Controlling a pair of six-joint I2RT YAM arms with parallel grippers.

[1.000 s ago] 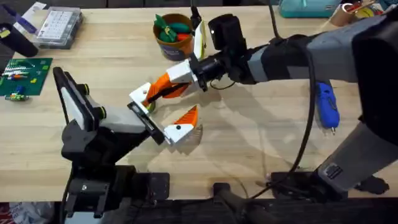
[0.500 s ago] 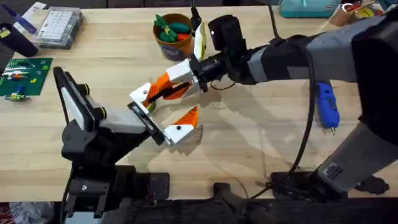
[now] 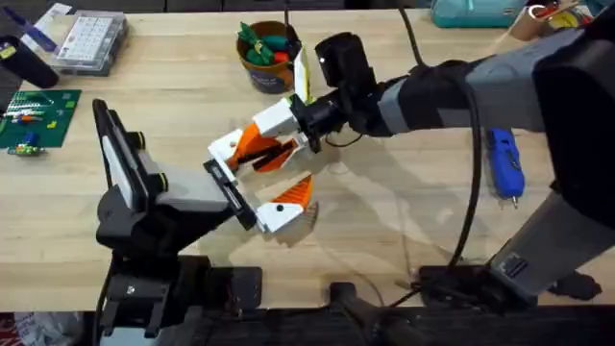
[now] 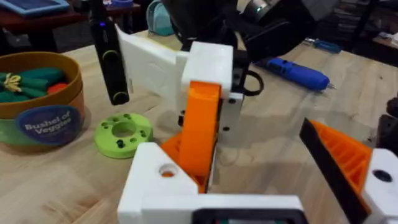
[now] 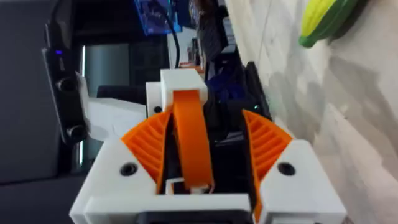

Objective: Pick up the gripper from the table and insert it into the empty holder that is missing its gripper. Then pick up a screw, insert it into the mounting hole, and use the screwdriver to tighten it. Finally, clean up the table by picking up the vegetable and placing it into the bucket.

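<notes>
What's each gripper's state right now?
Left: open.
Right gripper: opening around the orange finger.

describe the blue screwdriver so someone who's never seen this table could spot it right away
Start at the right side of the wooden table, beyond the right arm's dark forearm. The screwdriver lies flat there on its own, apart from everything else. It is bright blue and pen-shaped with a thin metal tip, unlike the orange-ribbed parts and green toys near the table's middle.
</notes>
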